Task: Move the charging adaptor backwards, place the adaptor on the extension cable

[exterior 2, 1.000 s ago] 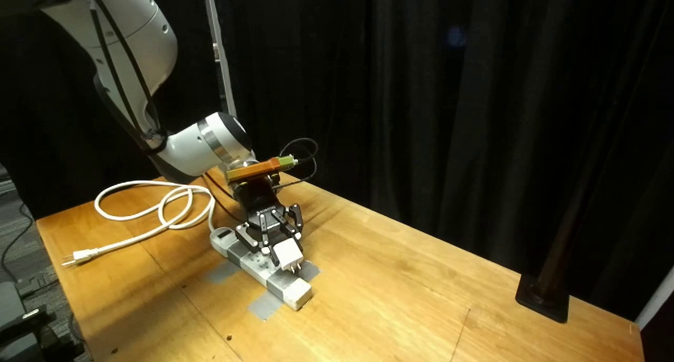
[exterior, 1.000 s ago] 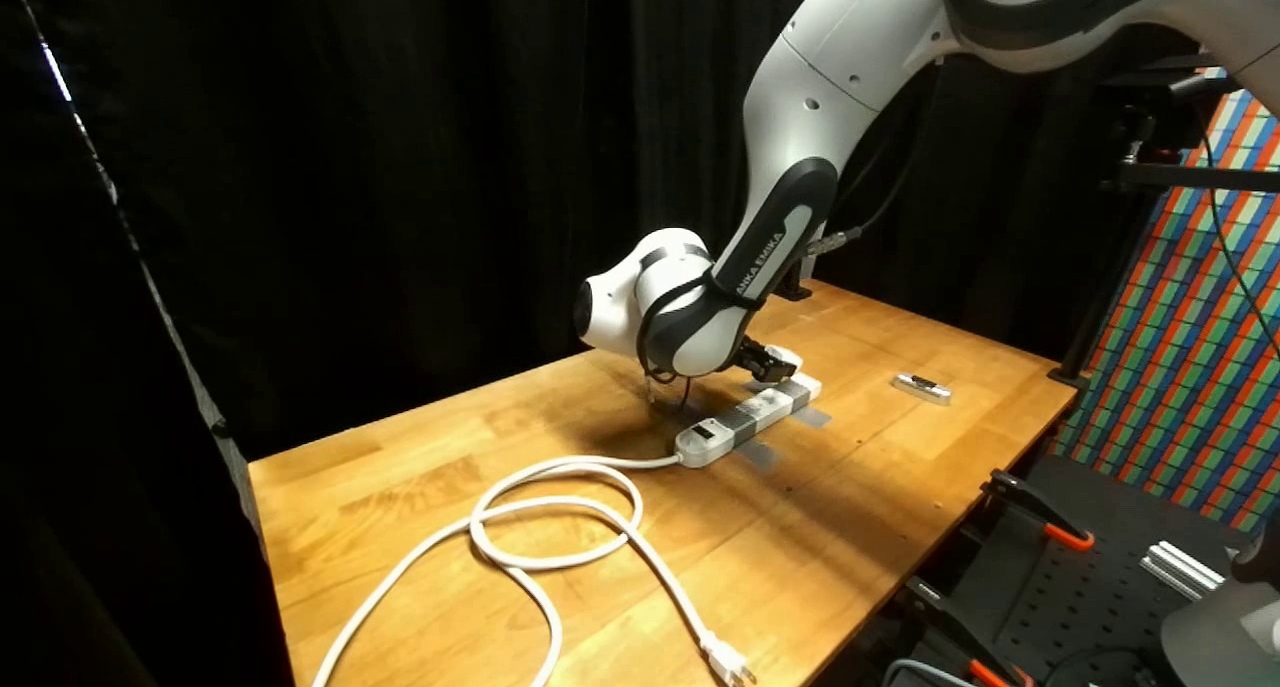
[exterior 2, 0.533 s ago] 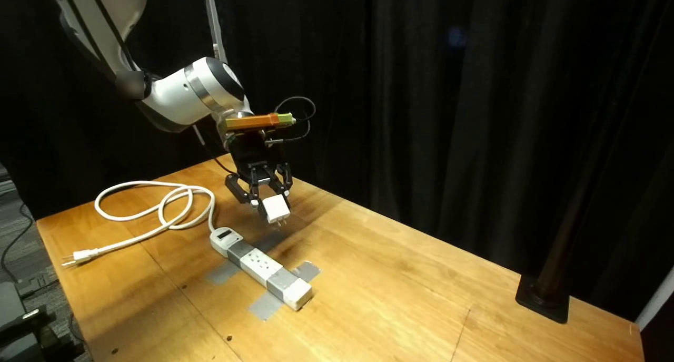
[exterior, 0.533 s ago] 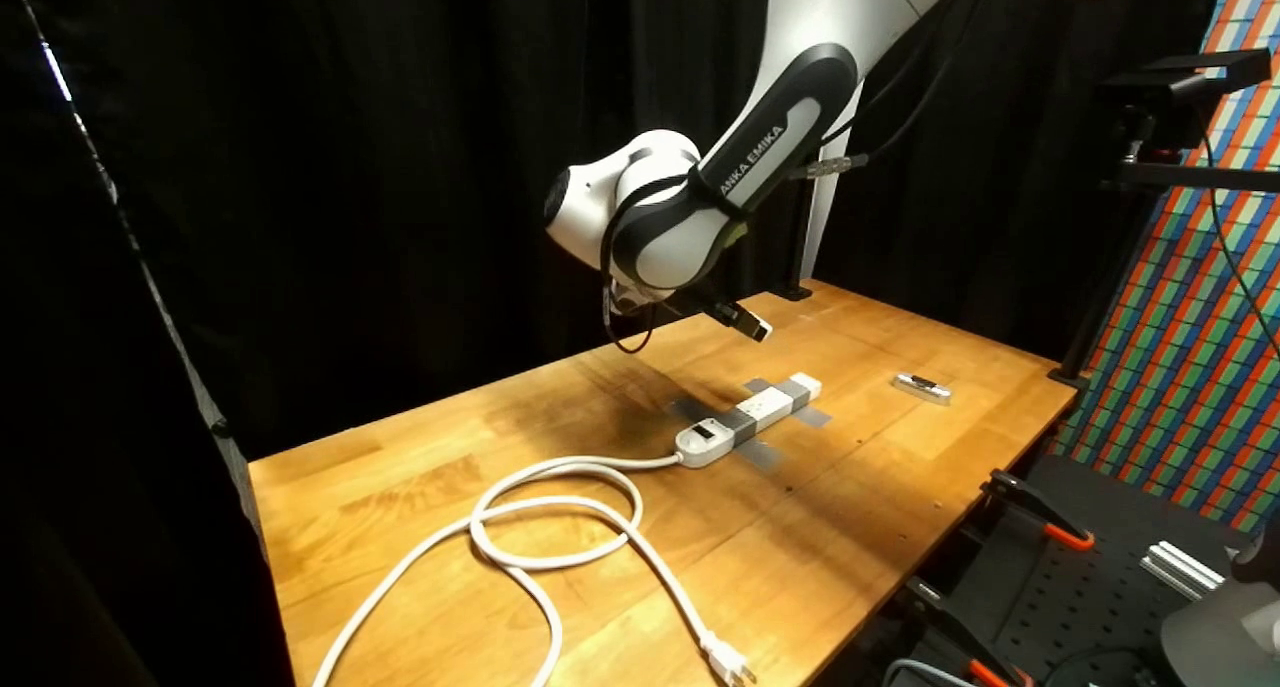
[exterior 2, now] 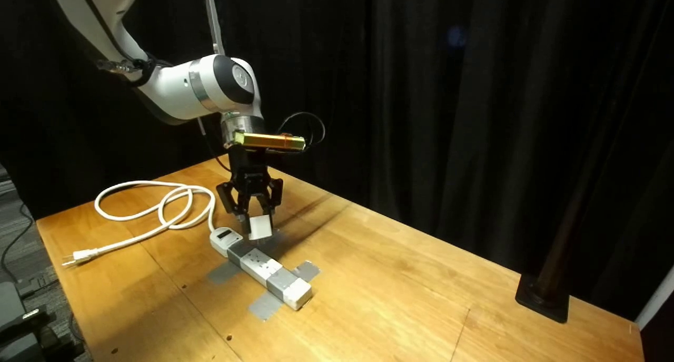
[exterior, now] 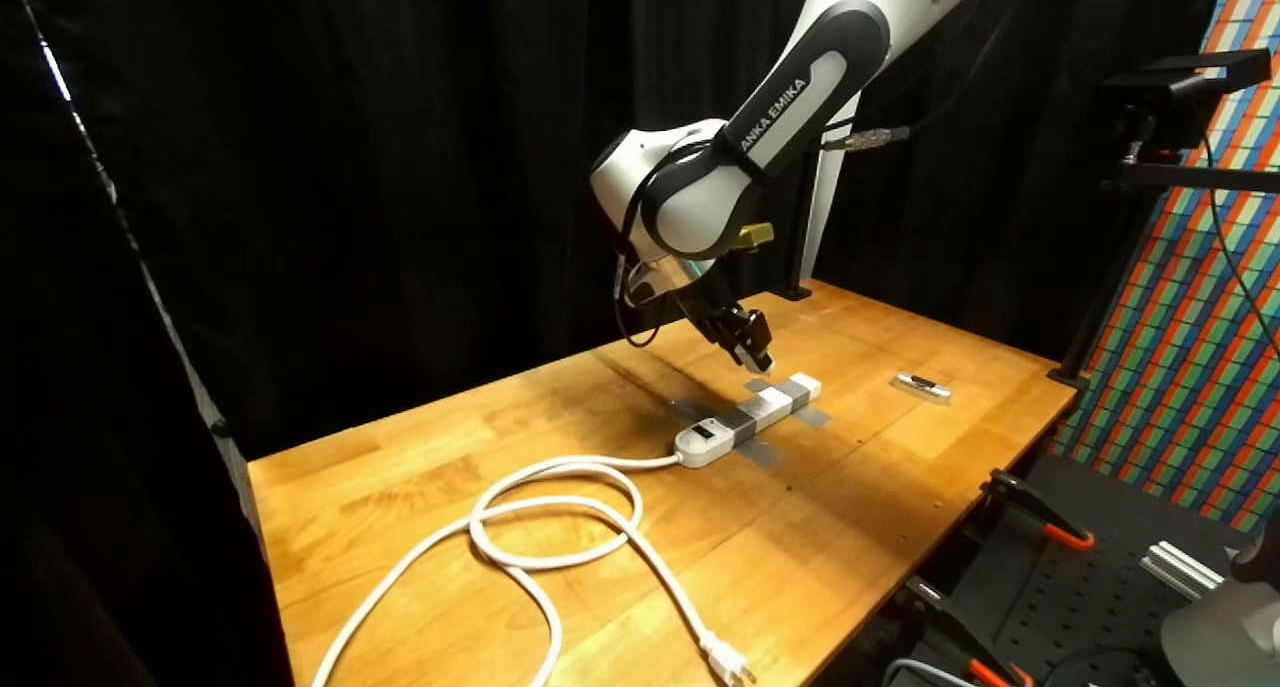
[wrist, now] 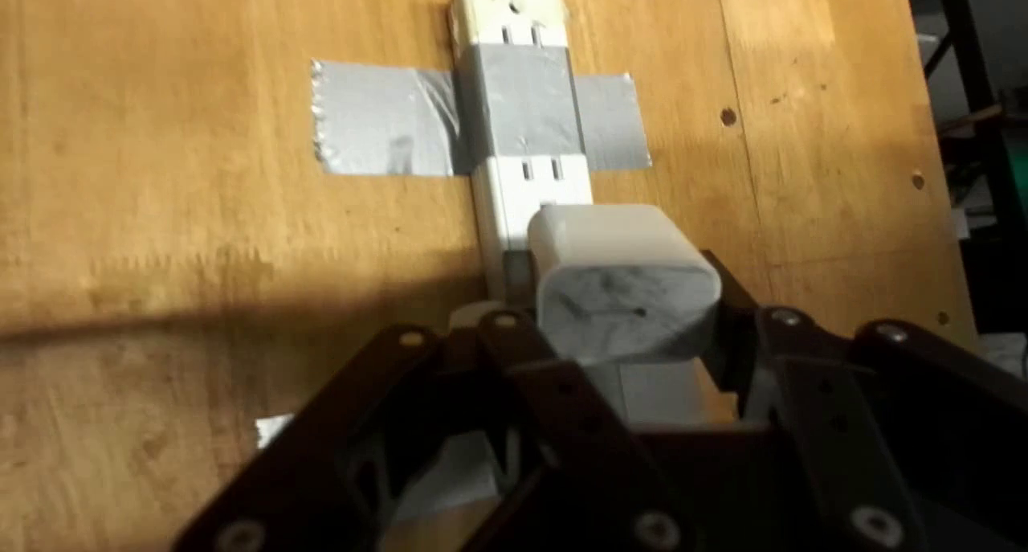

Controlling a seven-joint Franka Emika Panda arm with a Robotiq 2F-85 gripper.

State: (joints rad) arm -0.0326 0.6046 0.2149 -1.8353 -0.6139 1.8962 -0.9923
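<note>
Whitish charging adaptor [wrist: 625,283] grasped by tool [exterior 2: 259,226], held clear above worktop [exterior 2: 400,309], faint prongs down. Extension cable [exterior 2: 261,265] lower and near, gap showing between; grey tape [exterior 2: 266,305] crosses it. From where I stand, wide run of wood reaches lower right of exterior frame; black stand base [exterior 2: 542,304] at back edge there, dark curtain [exterior 2: 447,114] behind. Cable's plug [exterior 2: 87,255] near left edge.
</note>
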